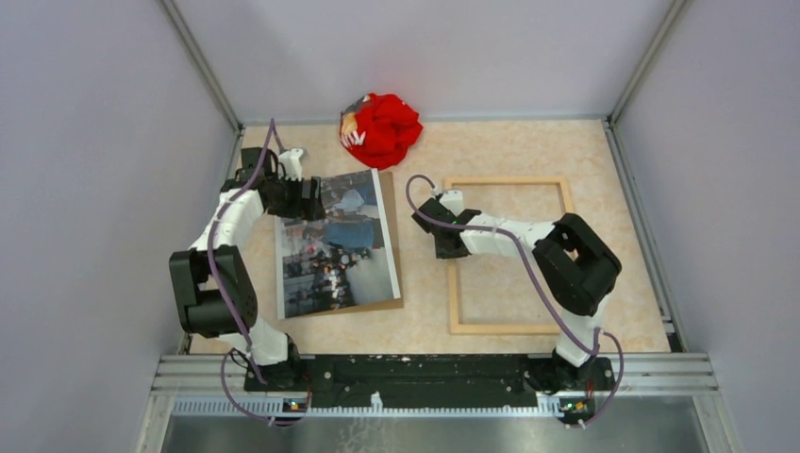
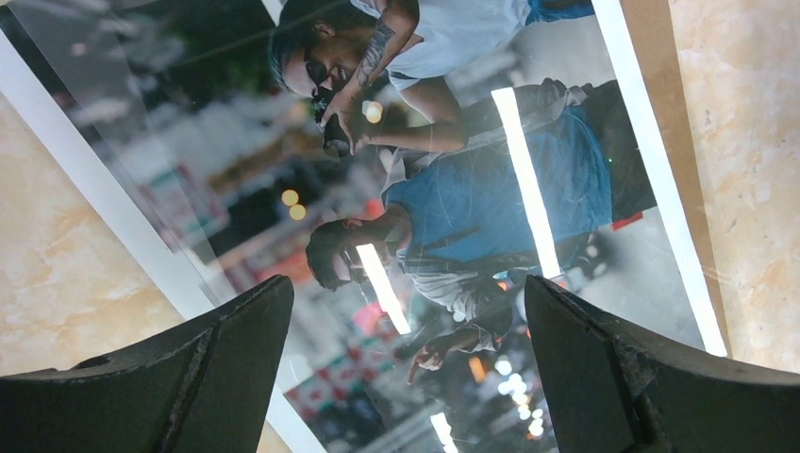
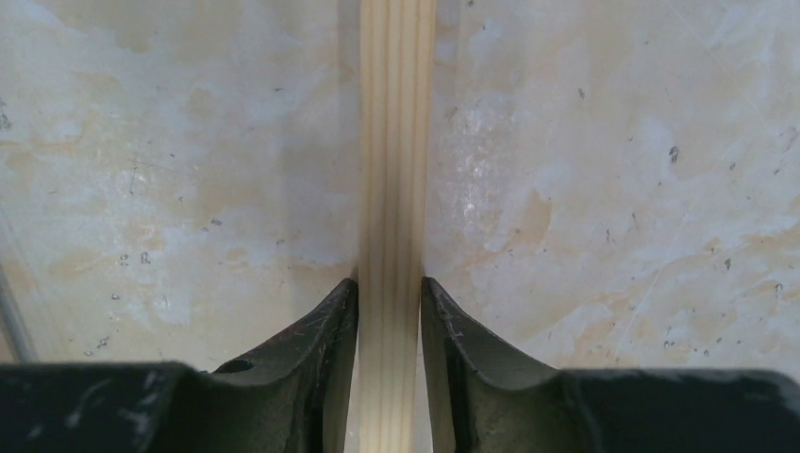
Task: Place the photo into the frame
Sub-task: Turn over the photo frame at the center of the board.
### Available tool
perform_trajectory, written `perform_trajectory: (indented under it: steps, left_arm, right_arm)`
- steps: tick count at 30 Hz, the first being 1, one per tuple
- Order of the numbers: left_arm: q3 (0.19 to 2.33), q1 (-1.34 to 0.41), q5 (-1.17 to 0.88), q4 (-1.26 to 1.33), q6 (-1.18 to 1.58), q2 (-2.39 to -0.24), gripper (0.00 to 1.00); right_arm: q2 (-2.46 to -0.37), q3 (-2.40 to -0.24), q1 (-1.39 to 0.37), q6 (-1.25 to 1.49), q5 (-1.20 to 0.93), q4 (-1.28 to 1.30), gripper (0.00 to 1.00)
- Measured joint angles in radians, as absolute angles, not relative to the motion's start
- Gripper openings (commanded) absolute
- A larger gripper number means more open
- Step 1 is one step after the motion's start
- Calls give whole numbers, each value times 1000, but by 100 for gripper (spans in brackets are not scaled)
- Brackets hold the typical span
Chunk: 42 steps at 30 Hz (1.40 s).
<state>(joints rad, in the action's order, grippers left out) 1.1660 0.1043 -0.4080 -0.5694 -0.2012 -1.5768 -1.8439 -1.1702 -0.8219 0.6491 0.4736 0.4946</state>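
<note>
The photo [image 1: 335,247], a glossy white-edged crowd scene, lies on a brown backing board [image 1: 392,236] left of centre. My left gripper [image 1: 309,198] hovers over the photo's top edge, open; in the left wrist view its fingers [image 2: 236,349] straddle the print [image 2: 453,189] with nothing between them [image 2: 408,288]. The light-wood frame [image 1: 509,181] lies flat to the right. My right gripper [image 1: 449,242] is down on the frame's left bar. In the right wrist view the pale moulding [image 3: 396,142] runs between the fingers [image 3: 325,330], both tips pressed against its sides [image 3: 390,283].
A crumpled red cloth [image 1: 382,128] lies at the back, just beyond the photo. Grey walls enclose the beige table [image 1: 425,170] on three sides, with a metal rail [image 1: 425,363] along the near edge.
</note>
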Motion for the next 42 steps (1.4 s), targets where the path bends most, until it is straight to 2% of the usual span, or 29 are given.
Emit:
perform_trajectory:
  steps: [5,11,14,17,22,35,42]
  left_arm:
    - [1166,104,-428,-587,-212,-1550,98]
    - [1166,104,-454,-590,-216,-1502,98]
    - [1167,104,-467,-593,-218,-1496,99]
    - [1167,104,-480,-599,-220,-1496,98]
    - [1167,104,-498,-603,-221,-1496,98]
    - [1137,82,-599,-593,-231,-1462,98]
    - [1136,50,-657,-575,-226,-1394,98]
  right_arm:
    - [-1844,-1163,-822,678,474,495,39]
    - [-1843,-1158,-822,694,472,487,33]
    - [-1843,-1159,-822,700,469,488,21]
    - [-1843,-1171,-822,697,456,505,0]
    - [-1843,-1282,-822,690,414,595,0]
    - [-1842,-1906,-822,691,142,751,0]
    - [-1810,-1980,-795,829,-132,685,0]
